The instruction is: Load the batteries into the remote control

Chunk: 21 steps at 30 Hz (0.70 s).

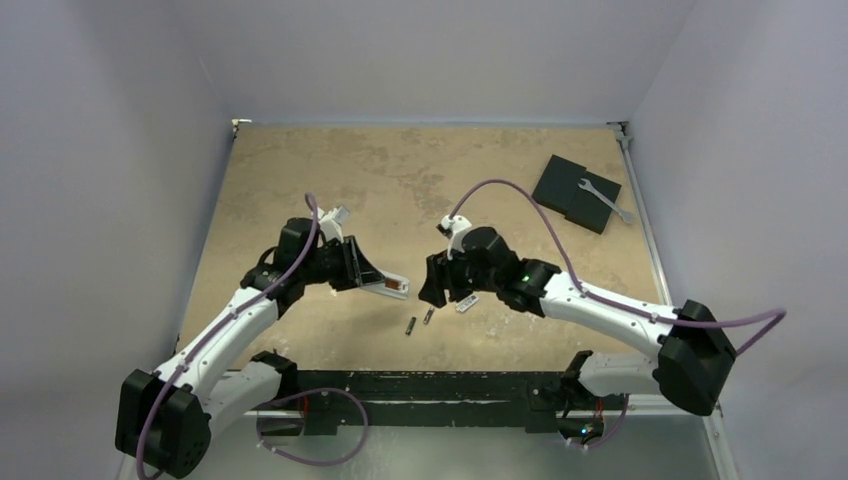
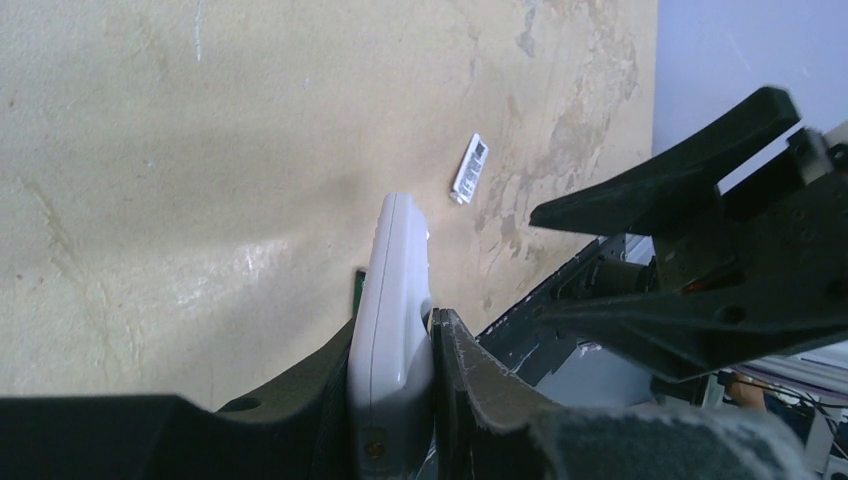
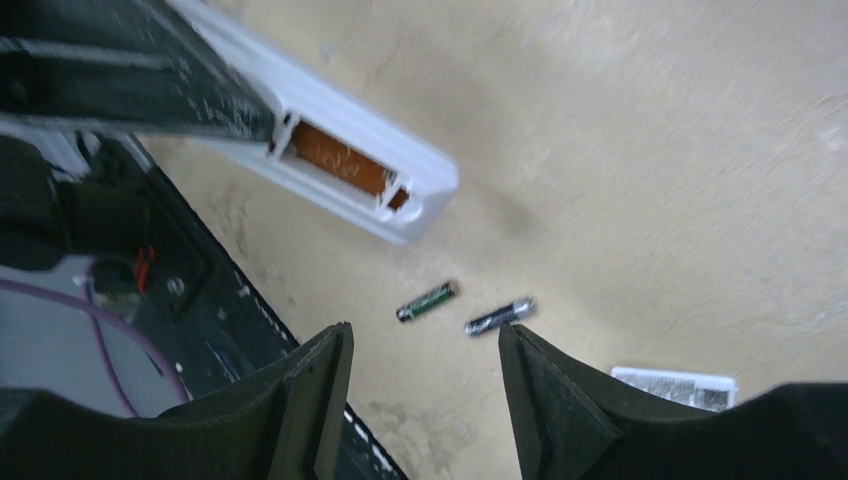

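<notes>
**Left pincer holding the remote up, batteries lying loose on the table**

The left pincer (image 2: 395, 352) is clamping the remote control (image 2: 393, 285) by one end, its jaws closed tight against the white casing's two broad sides. The remote is hanging clear of the table (image 1: 400, 170), near the middle of the front half, with its free end pointing toward the other arm. In the right wrist view its battery compartment (image 3: 340, 160) is showing open, an orange-brown recess in the white shell, with nothing lying in it.

The right pincer (image 3: 425, 345) is hovering just across from the remote, jaws standing well apart and gripping nothing. Its fingers are pointing down toward the table, above the spot where the two batteries are lying.

The batteries are resting on the bare table below and between the two pincers, close to the front edge. One with a green-and-black wrap (image 3: 428, 300) is lying just beside a darker one (image 3: 500, 316), roughly parallel and not touching.

A small white rectangular piece with a printed label (image 3: 675, 387) is lying flat near the batteries, on the right arm's side.

Far back on the right, a black flat pad (image 1: 570, 190) is sitting near the table's corner, with a silver wrench (image 1: 605, 200) lying across it.
</notes>
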### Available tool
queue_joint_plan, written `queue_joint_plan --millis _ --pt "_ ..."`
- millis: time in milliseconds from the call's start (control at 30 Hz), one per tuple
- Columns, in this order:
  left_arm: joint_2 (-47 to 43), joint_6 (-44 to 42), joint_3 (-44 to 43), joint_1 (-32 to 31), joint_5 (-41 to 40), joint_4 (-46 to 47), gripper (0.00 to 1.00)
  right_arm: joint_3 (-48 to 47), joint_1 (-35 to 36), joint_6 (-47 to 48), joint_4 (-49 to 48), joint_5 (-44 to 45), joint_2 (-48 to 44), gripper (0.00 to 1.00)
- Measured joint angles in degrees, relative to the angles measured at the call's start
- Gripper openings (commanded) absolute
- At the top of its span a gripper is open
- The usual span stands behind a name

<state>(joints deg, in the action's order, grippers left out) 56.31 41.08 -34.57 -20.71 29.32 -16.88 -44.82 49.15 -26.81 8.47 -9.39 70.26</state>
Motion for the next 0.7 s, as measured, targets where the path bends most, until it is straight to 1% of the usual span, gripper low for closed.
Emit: queue_joint_plan --millis 167,367,700 --pt "-1.88 -0.83 -0.24 0.0 -1.73 -3.98 0.0 -0.61 5.77 0.28 2.49 5.14 4.7 0.59" --pt "-4.07 -1.75 -0.9 0.0 -3.17 -7.04 0.0 -0.96 8.26 0.46 5.27 10.34 7.76 0.55" --pt "-6.23 -1.81 -0.96 0.0 -4.24 -9.55 0.0 -5.49 10.8 3.63 9.6 16.35 12.59 0.51"
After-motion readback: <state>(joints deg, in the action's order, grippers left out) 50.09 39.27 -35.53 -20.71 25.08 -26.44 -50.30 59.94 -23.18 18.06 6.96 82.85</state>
